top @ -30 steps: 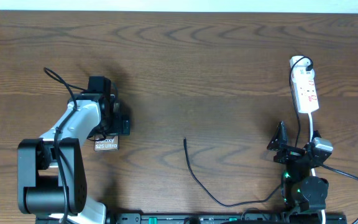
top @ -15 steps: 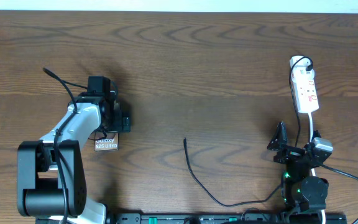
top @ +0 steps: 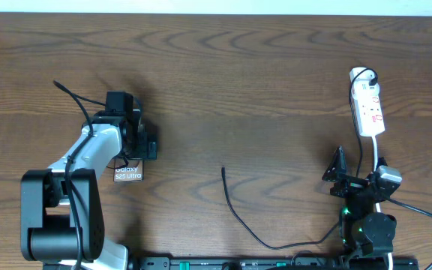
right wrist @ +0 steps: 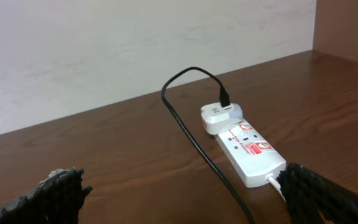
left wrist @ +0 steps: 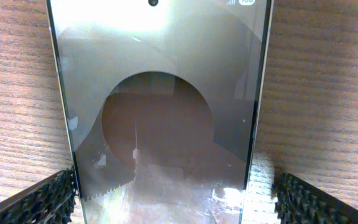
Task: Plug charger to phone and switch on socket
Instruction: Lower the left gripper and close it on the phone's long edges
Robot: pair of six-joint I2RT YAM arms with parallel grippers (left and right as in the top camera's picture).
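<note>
Brown wood-grain table (top: 261,67), and on its left side the phone (left wrist: 160,93) lies flat, glossy face up. Its long axis runs from the robot's edge toward the far edge, lettered end nearest the robot. The left gripper (left wrist: 179,200) hangs right over it, jaws wide, a fingertip (left wrist: 48,199) on each side of the phone, not clamping it. The charger (top: 235,210) lies mid-table, tip pointing at the far edge, cable curving back rightward. The socket (top: 368,105) lies far right, lengthwise near-to-far, a white plug (right wrist: 224,99) seated at its far end. The right gripper (right wrist: 188,196) faces it from the near side, jaws spread, empty.
</note>
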